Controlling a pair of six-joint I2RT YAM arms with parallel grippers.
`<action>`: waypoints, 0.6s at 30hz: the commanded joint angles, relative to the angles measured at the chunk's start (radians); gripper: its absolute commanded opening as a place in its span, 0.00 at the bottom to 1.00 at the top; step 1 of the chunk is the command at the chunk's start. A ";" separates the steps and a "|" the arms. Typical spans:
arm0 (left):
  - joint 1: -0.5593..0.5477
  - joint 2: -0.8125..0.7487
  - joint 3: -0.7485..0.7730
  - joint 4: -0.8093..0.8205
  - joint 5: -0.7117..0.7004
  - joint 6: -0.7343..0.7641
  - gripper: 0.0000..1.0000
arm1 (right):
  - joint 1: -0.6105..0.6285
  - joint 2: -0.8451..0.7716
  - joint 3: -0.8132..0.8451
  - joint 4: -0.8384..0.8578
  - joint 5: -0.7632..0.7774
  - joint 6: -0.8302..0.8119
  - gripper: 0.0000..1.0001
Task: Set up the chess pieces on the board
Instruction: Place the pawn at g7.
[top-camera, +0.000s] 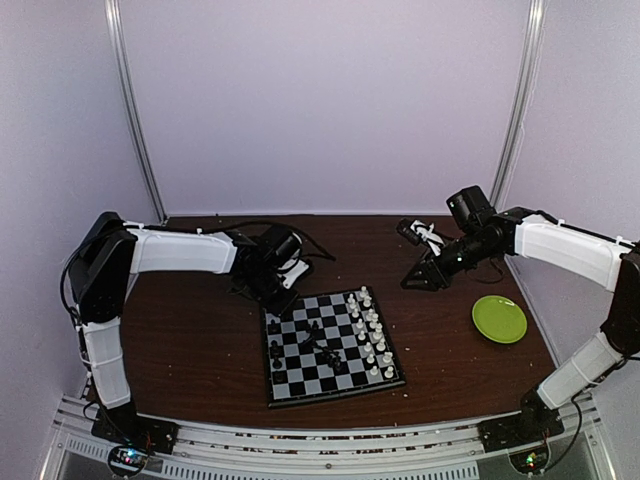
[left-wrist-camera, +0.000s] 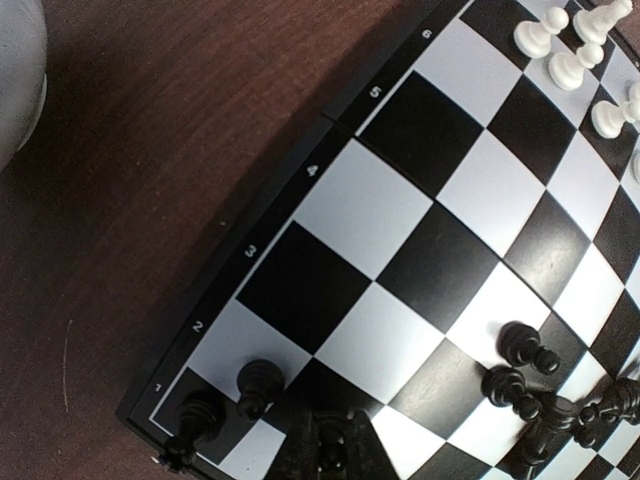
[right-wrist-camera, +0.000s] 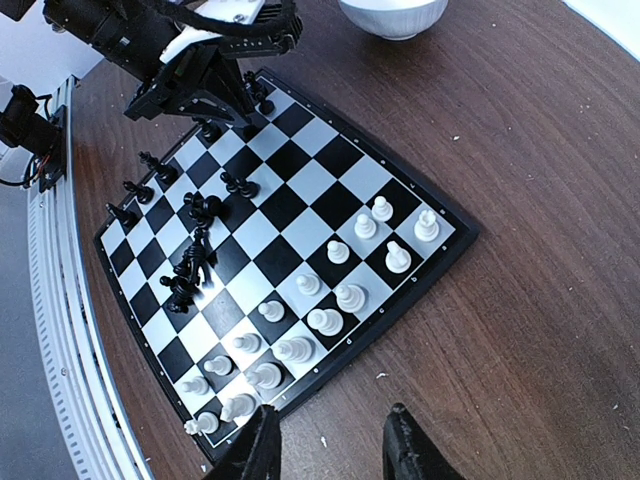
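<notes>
Right tool (right-wrist-camera: 332, 452) is hanging open and empty above the tabletop (right-wrist-camera: 520, 330), the board (right-wrist-camera: 318, 180) lying just ahead with white pieces (right-wrist-camera: 325, 320) along its nearest edge. Farther off, left tool (left-wrist-camera: 330, 462) is pinching a black piece (left-wrist-camera: 328, 436) on the corner row.

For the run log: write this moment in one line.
left gripper: shut, far-left corner of checkered chessboard | right gripper: open, off board | white plastic chessmen: in two rows | black plastic chessmen: some along left edge, rest in heap mid-board

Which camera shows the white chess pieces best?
The right wrist view: all the white chess pieces show, close and clear, in two rows. The top view shows them tiny; the left wrist catches only a few.
</notes>
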 joint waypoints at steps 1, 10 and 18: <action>0.007 0.014 -0.012 0.027 0.004 -0.005 0.09 | -0.006 0.009 0.025 0.000 -0.020 0.007 0.36; 0.007 0.014 -0.014 0.014 0.012 -0.002 0.12 | -0.006 0.011 0.027 -0.001 -0.024 0.008 0.36; 0.007 -0.016 0.013 -0.022 0.006 0.000 0.18 | -0.007 0.011 0.027 -0.002 -0.024 0.008 0.36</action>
